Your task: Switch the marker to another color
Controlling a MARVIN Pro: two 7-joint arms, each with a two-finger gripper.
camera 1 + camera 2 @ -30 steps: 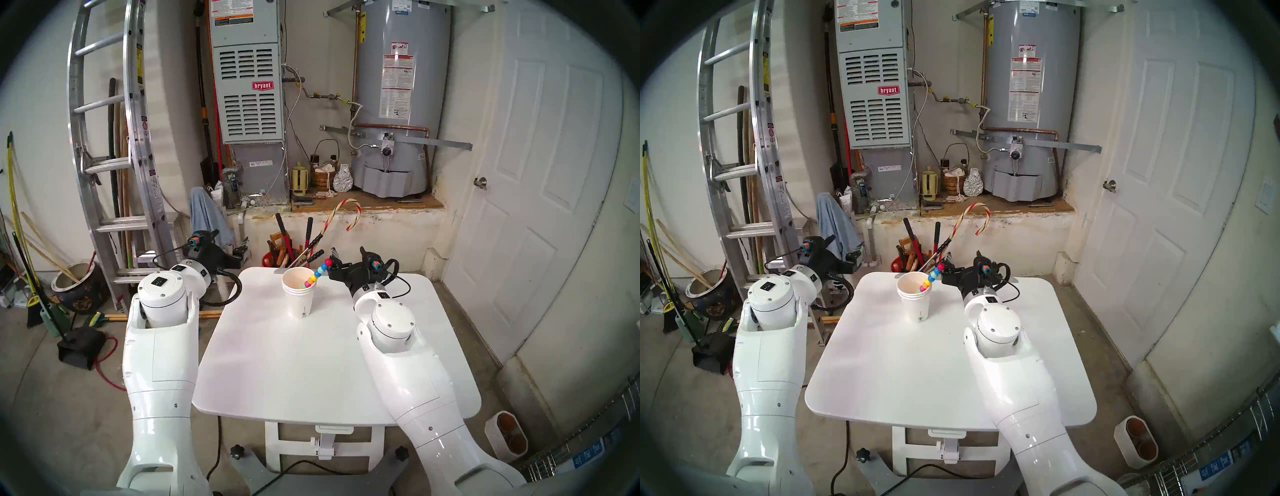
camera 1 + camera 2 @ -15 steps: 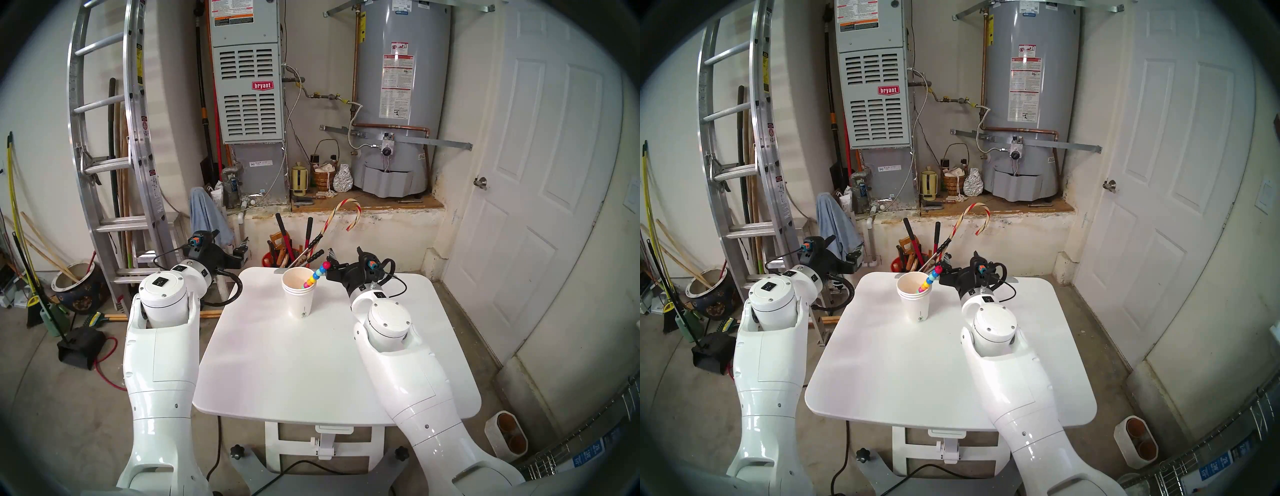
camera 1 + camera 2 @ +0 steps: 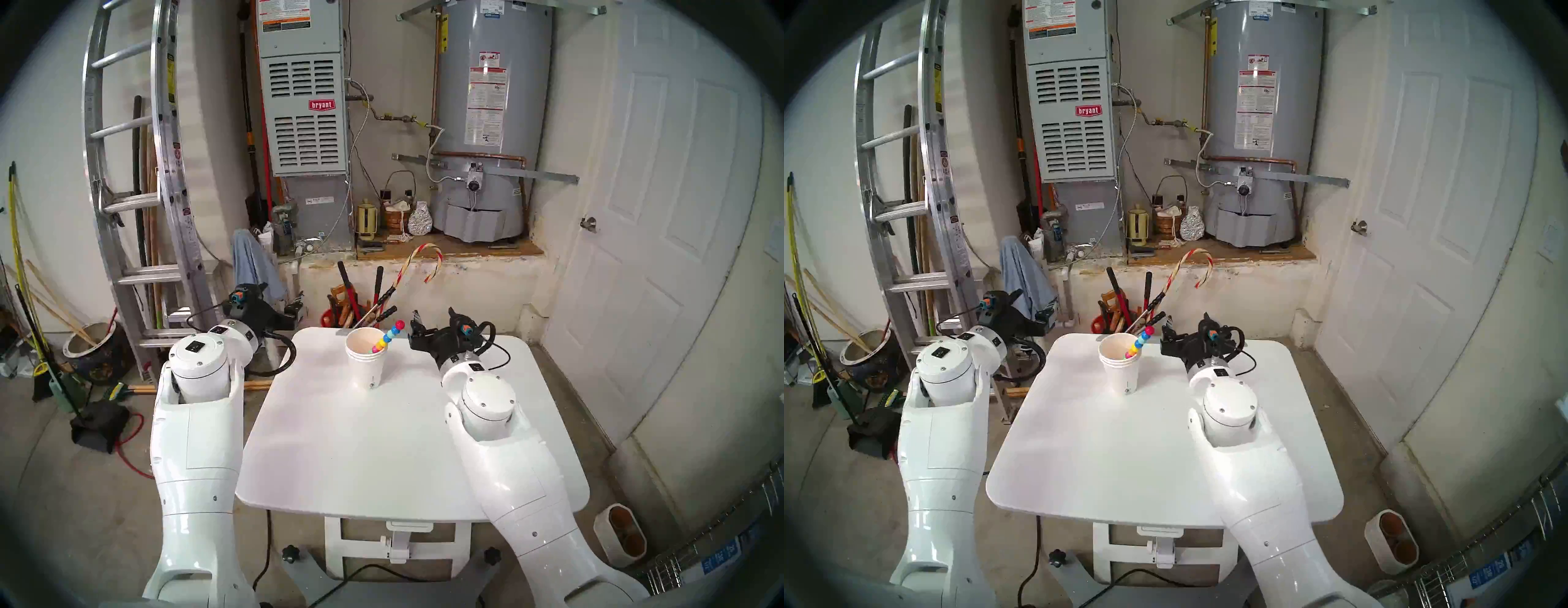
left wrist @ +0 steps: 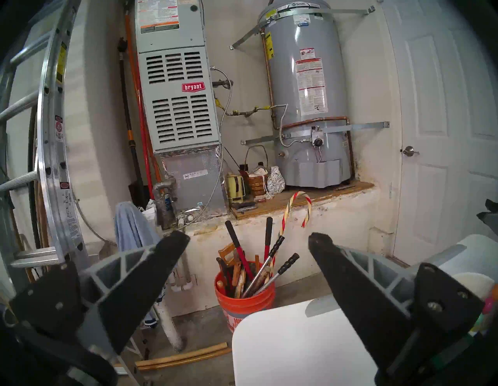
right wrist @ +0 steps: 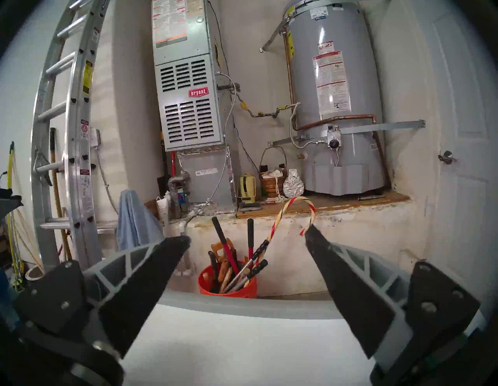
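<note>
**Now: one beaded marker in the cups, both grippers empty**

Near the far edge of the white rounded table (image 3: 382, 446) stands one stack of white paper cups (image 3: 365, 361); three rims show at its top, though the exact count of cups is hard to tell. One marker (image 3: 388, 337), a slim stick of small glossy balls in red, blue, teal, yellow, orange and pink, leans in the top cup, its lower end inside and its red tip slanting up past the rim toward the table's far right corner.

Two white robot arms flank the table. The right gripper (image 3: 418, 325) hovers over the far edge, just beside the marker's tip but apart from it; the right wrist view shows its two black fingers (image 5: 151, 283) spread wide with nothing between them. The left gripper (image 4: 249, 237) hangs off the table's far left corner, its two fingers also spread wide and empty.

Beyond the far edge, on the floor, sits one orange plastic bucket (image 4: 246, 299) holding several black-and-red-handled tools and one red-and-white striped candy cane (image 3: 418, 265).
</note>
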